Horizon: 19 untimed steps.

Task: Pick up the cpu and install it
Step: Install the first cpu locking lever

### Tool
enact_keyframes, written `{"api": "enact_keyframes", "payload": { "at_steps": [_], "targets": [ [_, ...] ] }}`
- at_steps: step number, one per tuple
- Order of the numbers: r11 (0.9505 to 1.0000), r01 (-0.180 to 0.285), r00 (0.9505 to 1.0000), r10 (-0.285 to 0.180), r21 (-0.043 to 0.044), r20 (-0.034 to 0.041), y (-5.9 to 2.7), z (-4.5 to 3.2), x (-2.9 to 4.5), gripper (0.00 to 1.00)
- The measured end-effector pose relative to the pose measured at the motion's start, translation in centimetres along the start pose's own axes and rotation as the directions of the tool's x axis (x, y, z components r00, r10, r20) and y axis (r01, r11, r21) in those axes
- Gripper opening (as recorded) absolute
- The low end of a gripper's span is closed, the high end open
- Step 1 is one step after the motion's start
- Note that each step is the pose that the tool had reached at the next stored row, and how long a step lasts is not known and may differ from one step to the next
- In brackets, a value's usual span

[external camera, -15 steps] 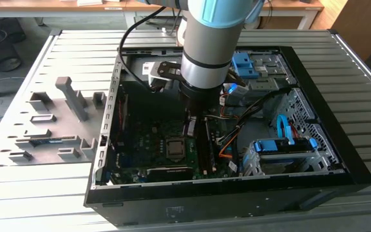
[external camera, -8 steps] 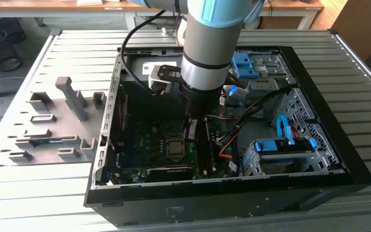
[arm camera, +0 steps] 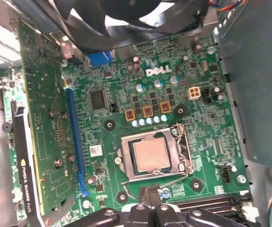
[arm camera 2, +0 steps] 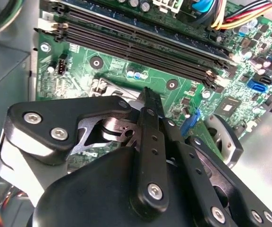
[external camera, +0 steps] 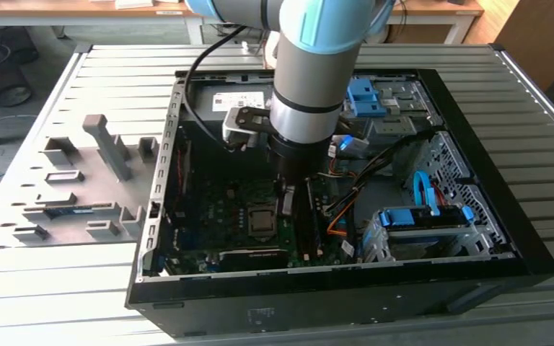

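The cpu (arm camera: 150, 155) lies flat in the dark socket frame (arm camera: 126, 163) on the green motherboard, its dull metal face up; in the exterior view it is a pale square (external camera: 260, 218) in the middle of the open case. My gripper (arm camera: 148, 193) hangs just beside the socket, on the memory-slot side, apart from the chip. Its two black fingertips (arm camera: 142, 193) sit pressed together with nothing between them. In the second wrist view the fingers (arm camera 2: 151, 106) point down at the board next to the socket. In the exterior view the gripper (external camera: 288, 205) stands upright over the board.
A green expansion card (arm camera: 41, 118) stands on edge beside the socket, and a black fan (arm camera: 126, 14) lies beyond it. Memory slots (arm camera 2: 140, 42) run close to the fingers. Blue drive cages (external camera: 421, 216) and cables fill the exterior view's right. A grey parts fixture (external camera: 84, 180) sits left of the case.
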<state>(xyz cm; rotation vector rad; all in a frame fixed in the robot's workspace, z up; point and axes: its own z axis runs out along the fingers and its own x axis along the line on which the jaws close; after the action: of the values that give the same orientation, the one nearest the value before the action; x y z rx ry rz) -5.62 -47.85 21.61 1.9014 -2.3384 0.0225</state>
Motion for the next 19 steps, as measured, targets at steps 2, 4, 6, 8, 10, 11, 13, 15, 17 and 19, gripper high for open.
{"api": "enact_keyframes", "payload": {
  "at_steps": [2,4,6,8,10,11,13,15,17,19],
  "targets": [
    [1.0000,0.004,1.0000,-0.004,0.0005,-0.0001,-0.04,0.33,0.05,0.10],
    [1.0000,0.008,1.0000,-0.008,0.0009,-0.0006,-0.07,0.51,0.12,0.10],
    [0.9999,0.010,0.9999,-0.010,0.0012,-0.0009,-0.11,0.70,0.22,0.10],
    [0.9999,0.011,0.9999,-0.011,0.0010,0.0008,-0.17,0.96,0.37,0.10],
    [0.9999,0.012,0.9999,-0.012,0.0000,0.0061,-0.23,1.22,0.54,0.10],
    [0.9999,0.012,0.9999,-0.012,-0.0006,0.0093,-0.25,1.32,0.64,0.10],
    [0.9999,0.013,0.9997,-0.013,-0.0025,0.0189,-0.31,1.48,0.86,0.10],
    [0.9999,0.015,0.9993,-0.014,-0.0052,0.0332,-0.38,1.60,1.12,0.10],
    [0.9998,0.017,0.9985,-0.016,-0.0090,0.0529,-0.44,1.69,1.37,0.10],
    [0.9997,0.019,0.9969,-0.018,-0.0133,0.0767,-0.50,1.80,1.62,0.10]
  ]
}}
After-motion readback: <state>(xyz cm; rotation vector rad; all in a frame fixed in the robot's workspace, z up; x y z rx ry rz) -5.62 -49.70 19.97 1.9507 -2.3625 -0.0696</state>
